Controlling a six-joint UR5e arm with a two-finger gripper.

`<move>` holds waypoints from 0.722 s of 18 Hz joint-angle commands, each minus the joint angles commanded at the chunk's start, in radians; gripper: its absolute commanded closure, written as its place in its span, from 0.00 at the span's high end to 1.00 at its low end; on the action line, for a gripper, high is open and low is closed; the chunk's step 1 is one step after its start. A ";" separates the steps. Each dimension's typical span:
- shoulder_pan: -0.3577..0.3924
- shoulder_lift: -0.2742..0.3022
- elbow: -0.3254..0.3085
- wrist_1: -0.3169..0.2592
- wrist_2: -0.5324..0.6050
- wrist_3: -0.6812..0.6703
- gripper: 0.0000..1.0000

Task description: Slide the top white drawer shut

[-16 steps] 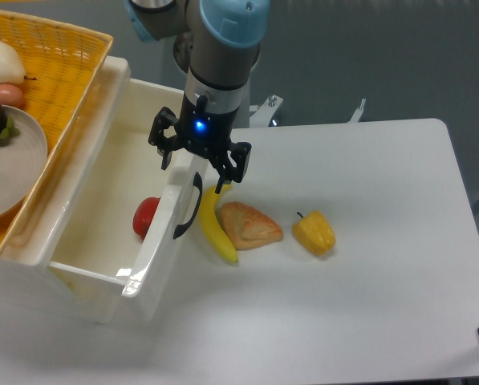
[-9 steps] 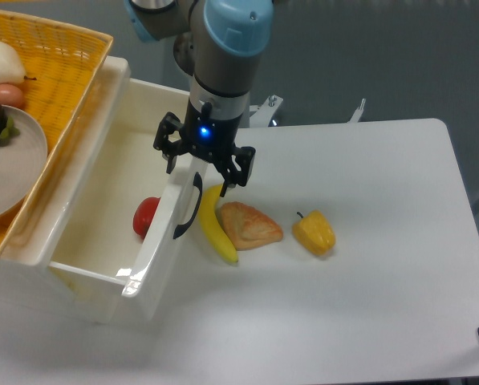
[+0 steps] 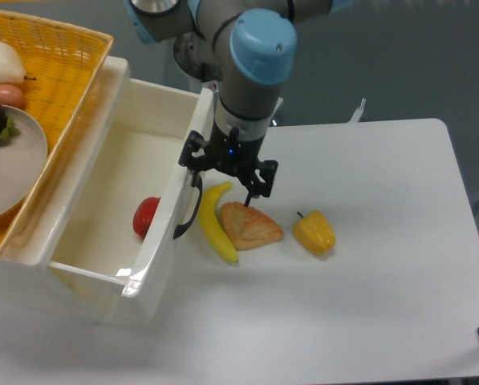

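End effector [image 3: 227, 175] hangs released just right of the top white drawer [image 3: 155, 241], by its handle

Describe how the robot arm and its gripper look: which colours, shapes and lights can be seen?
The arm is built of thick grey cylindrical segments, and the joints carry round light-blue caps. At its lower end sits the gripper, a black device with two dark fingers on angular black linkages. A small blue light glows on the front of the gripper body. No loose cables are visible.
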 joint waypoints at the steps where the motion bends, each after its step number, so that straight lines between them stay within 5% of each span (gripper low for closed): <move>1: 0.002 -0.012 0.000 0.012 0.003 0.000 1.00; 4: 0.031 -0.031 -0.003 0.077 0.000 -0.012 1.00; 13: 0.037 -0.095 -0.009 0.095 0.029 -0.011 1.00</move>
